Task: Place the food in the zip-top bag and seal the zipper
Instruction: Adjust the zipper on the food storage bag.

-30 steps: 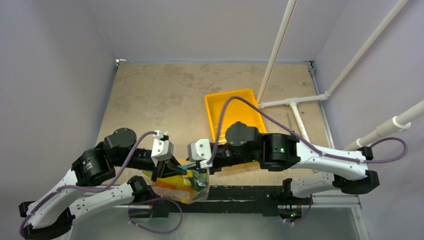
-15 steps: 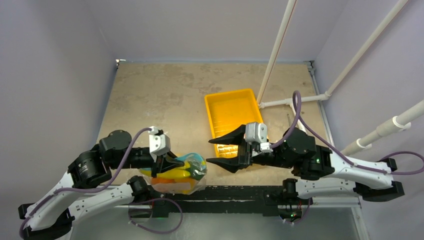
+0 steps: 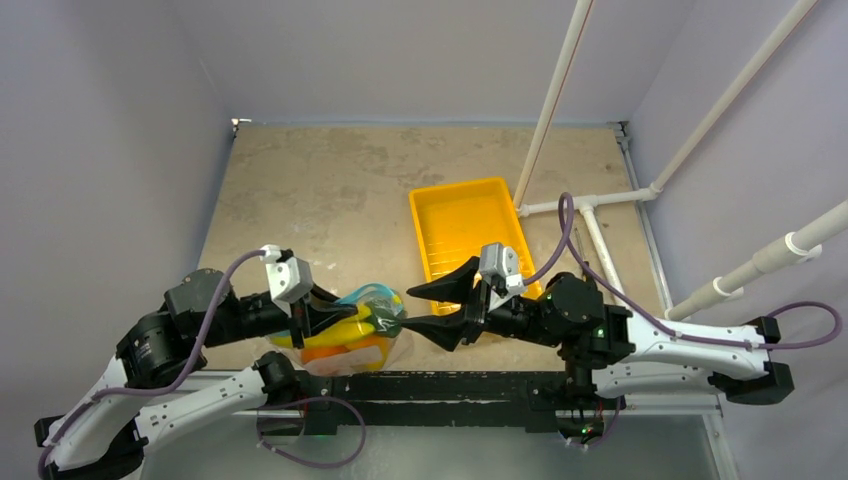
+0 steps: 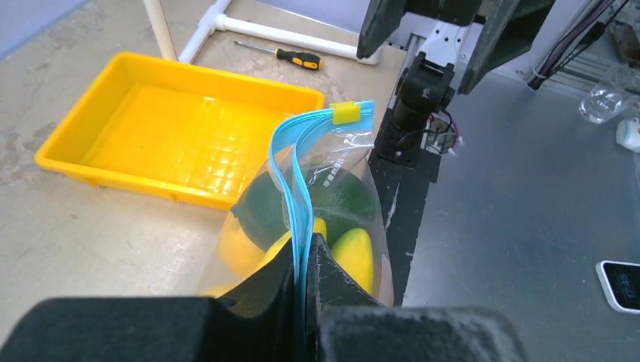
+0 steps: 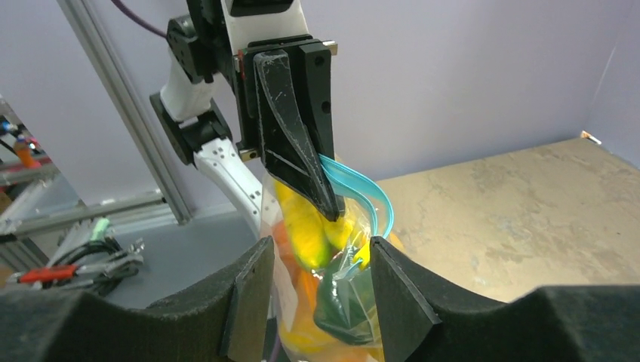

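The zip-top bag (image 3: 372, 345) hangs at the table's near edge, holding yellow, orange and green food (image 4: 353, 255). My left gripper (image 3: 348, 322) is shut on the zipper (image 4: 296, 173), the teal-blue strip, near one end. A yellow slider (image 4: 346, 113) sits at the strip's far end, and the strip gapes a little there. My right gripper (image 3: 408, 308) is half open at the bag's right end. In the right wrist view the bag (image 5: 336, 302) shows between its fingers (image 5: 249, 302), with the food (image 5: 302, 226) inside. I cannot tell whether they touch it.
An empty yellow tray (image 3: 470, 215) lies behind the right gripper, also in the left wrist view (image 4: 151, 136). White pipes (image 3: 590, 205) and a screwdriver (image 4: 298, 59) lie at the right. The black table edge (image 3: 480, 385) runs just in front of the bag.
My right gripper left the bag, opened partway, then moved left again until its open fingers reached the bag's right end. My left gripper shifted slightly left and back, still holding the strip.
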`<state>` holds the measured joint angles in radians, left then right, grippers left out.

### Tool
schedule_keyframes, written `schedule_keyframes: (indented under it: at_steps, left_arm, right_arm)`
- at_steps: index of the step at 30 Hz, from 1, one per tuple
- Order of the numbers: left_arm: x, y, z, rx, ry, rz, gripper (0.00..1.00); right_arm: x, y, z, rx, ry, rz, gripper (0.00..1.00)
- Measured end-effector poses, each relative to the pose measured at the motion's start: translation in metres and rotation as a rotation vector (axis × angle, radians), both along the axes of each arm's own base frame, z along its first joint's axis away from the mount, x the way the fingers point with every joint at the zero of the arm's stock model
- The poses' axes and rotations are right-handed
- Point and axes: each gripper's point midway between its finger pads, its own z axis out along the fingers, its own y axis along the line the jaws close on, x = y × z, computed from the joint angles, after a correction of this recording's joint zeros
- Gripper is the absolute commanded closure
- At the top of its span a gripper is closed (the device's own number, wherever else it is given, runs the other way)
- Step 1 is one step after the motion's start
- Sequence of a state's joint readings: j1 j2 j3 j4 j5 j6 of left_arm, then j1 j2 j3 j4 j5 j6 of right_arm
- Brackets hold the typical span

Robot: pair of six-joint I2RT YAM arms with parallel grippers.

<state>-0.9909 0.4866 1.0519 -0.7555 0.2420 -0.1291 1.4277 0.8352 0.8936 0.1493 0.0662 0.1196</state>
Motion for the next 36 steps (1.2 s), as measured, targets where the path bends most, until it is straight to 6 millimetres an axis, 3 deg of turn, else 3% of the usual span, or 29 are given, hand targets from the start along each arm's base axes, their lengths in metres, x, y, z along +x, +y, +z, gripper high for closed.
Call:
schedule_keyframes:
  at_steps: [7,13,17,28,36]
  left_arm:
    - [0.000,0.006,0.011,-0.043,-0.020,0.021,1.00]
    - [-0.002,0.011,0.016,-0.062,-0.030,0.032,1.00]
    - [-0.003,0.013,0.018,-0.074,-0.033,0.032,1.00]
    - [-0.007,0.017,0.024,-0.098,-0.041,0.032,1.00]
    - [-0.007,0.018,0.025,-0.103,-0.039,0.033,1.00]
  right_arm:
    - [0.002,0.019,-0.004,0.027,0.032,0.004,0.52]
    - [0.002,0.035,-0.012,0.018,0.038,0.013,0.62]
    - [0.003,0.040,-0.015,0.016,0.041,0.011,0.61]
    - [0.024,0.032,-0.012,0.033,0.067,-0.108,0.56]
    - [0.023,0.035,-0.011,0.040,0.069,-0.104,0.67]
